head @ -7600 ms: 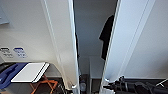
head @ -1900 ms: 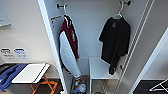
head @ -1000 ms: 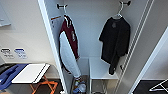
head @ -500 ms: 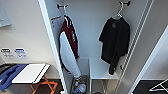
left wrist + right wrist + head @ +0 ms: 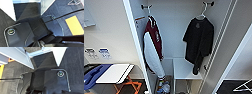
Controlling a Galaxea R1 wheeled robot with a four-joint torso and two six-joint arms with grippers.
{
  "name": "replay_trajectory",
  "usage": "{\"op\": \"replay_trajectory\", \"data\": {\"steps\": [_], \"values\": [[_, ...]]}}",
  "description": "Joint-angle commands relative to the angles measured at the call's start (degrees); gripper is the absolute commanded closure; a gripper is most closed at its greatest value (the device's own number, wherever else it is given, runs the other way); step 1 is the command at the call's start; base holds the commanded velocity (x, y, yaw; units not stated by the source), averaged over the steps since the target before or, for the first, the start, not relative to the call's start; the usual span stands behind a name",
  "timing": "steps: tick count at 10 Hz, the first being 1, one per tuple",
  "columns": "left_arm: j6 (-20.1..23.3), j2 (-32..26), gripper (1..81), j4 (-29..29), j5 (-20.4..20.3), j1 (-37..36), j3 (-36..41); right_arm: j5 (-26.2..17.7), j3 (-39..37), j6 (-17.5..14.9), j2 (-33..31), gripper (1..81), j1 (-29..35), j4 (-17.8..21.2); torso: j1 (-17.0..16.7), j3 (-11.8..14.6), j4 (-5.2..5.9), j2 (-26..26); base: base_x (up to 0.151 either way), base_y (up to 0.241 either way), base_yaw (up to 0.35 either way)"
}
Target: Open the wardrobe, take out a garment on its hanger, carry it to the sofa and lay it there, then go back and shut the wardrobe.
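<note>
The white wardrobe stands open in the head view, its doors swung out to both sides. Inside on the right, the black short-sleeved garment dangles from a thin white hanger hooked on a peg at the top. A maroon jacket with white sleeves hangs on the left inside. Below the garment is a white shelf. The sofa is not to be seen.
A small white-and-blue chair with orange legs stands left of the wardrobe. Small items lie on the wardrobe floor. The wrist views look down at dark carpet, the wardrobe's white door bottoms and a yellow floor patch.
Over the last seconds the wardrobe doors have gone from nearly shut to wide open. Within the last two seconds nothing visibly moves.
</note>
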Motion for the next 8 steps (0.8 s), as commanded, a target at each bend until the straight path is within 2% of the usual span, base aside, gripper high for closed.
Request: {"op": "replay_trajectory", "data": {"steps": [1, 5, 8], "values": [[0.0, 4.8, 1.0, -1.0, 1.9, -0.9, -6.2, -3.7, -5.3, 1.2, 3.1, 1.0, 0.6, 0.1, 0.0, 0.0, 0.00, 0.0, 0.000, 0.000, 0.000], [0.1, 7.3, 1.0, -0.8, 0.6, -1.8, -13.9, -3.9, -14.6, 1.1, 9.2, 1.0, -1.0, -0.8, 0.0, 0.0, 0.00, 0.0, 0.000, 0.000, 0.000], [0.6, 7.6, 1.0, -0.3, -0.9, -3.7, -17.9, -3.9, -16.2, 1.1, 10.0, 1.0, -1.0, -0.9, -0.1, 0.0, 0.00, 0.0, 0.000, 0.000, 0.000]]}}
